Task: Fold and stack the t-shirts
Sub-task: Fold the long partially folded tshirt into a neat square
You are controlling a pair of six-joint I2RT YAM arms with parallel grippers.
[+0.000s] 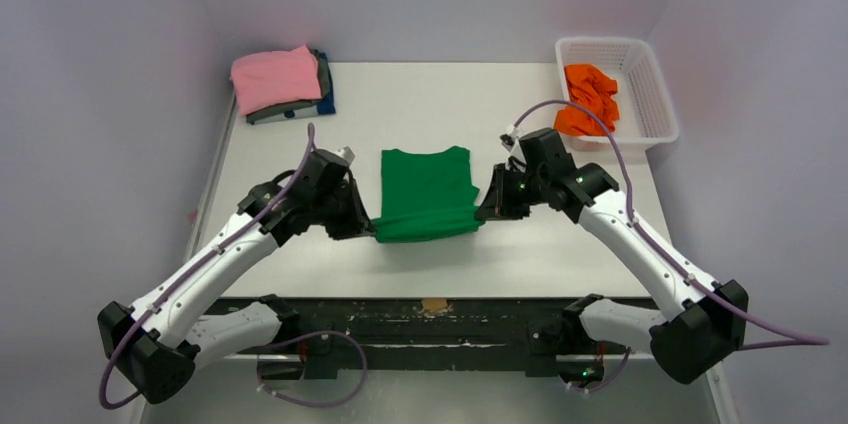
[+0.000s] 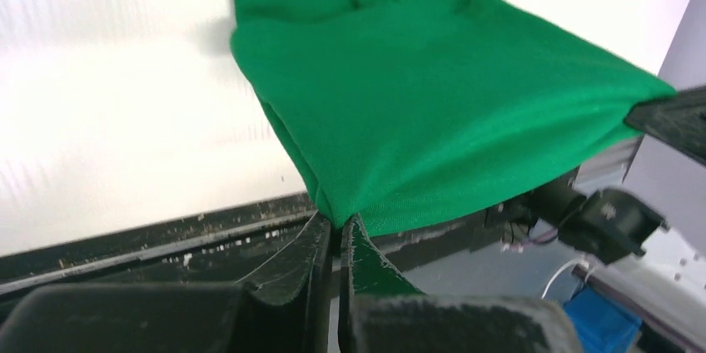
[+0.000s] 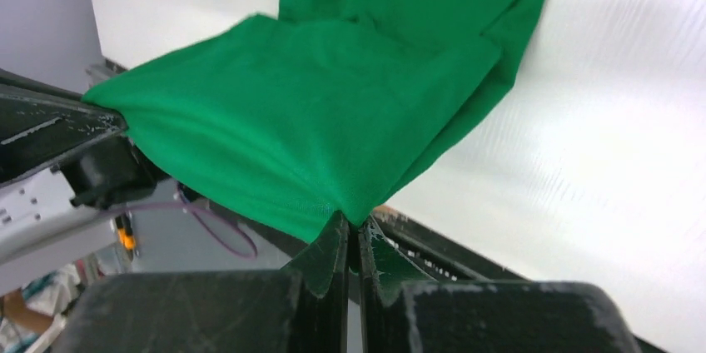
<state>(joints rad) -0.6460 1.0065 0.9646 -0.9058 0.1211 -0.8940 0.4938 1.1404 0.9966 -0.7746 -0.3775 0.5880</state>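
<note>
The bright green t-shirt (image 1: pixel 428 192) lies partly folded in the middle of the table, its near edge lifted off the surface. My left gripper (image 1: pixel 366 226) is shut on its near left corner, seen in the left wrist view (image 2: pixel 337 224) with the green cloth (image 2: pixel 433 95) stretched above it. My right gripper (image 1: pixel 484 212) is shut on its near right corner, seen in the right wrist view (image 3: pixel 354 224) under the green cloth (image 3: pixel 316 111). A pink t-shirt (image 1: pixel 275 77) tops a folded stack with dark ones (image 1: pixel 322 94) at the back left. Orange t-shirts (image 1: pixel 587 99) lie crumpled in the basket.
The white lattice basket (image 1: pixel 660 94) stands at the back right corner. The white table (image 1: pixel 560 254) is walled on three sides. A dark rail (image 1: pixel 430 319) runs along the near edge between the arm bases.
</note>
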